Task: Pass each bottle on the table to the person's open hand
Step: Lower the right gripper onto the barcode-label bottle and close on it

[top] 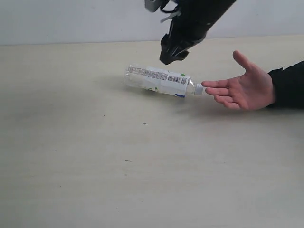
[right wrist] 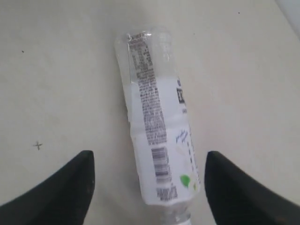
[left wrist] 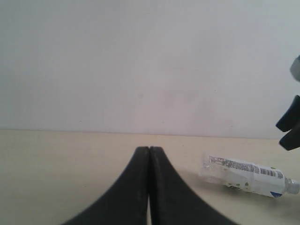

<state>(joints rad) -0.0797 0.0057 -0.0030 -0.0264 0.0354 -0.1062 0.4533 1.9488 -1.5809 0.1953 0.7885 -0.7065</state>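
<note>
The bottle (top: 160, 81) is lying on its side on the table (top: 95, 166). Its cap is pointing at the person's hand (top: 247, 88), which is waiting palm-up just beside it. The right gripper (top: 173, 56) is hovering above the bottle with its jaws spread, probably for a grasp. The left gripper (left wrist: 149, 157) is idling pressed together, well apart from the bottle. Whether the cap is touching the hand is unclear. The right arm is cut off above.

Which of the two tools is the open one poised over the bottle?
The right tool: its jaws are spread wide, directly above the barcode-label bottle lying on its side. The left tool is shut, jaws pressed together, off to the bottle's side.
</note>
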